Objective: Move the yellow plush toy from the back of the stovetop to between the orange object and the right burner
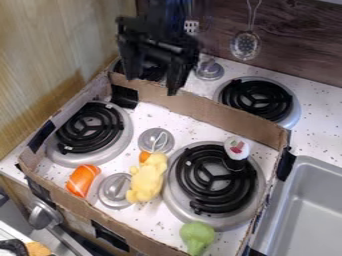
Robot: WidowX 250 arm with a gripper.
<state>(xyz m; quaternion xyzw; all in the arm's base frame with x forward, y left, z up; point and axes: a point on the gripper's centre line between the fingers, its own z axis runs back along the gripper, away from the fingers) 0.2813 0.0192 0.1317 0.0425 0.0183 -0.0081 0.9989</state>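
Wide open and empty, my hand hangs upper left of centre, where too low a path could catch the cardboard wall and buckle it.

The stovetop is looked down on steeply, at a slant, from above its front side. The view is faced toward the dark back wall, with the pale wood side panel kept at the left. The camera is set near enough for the cardboard border to span most of the width, while the sink is cut off at the right edge.
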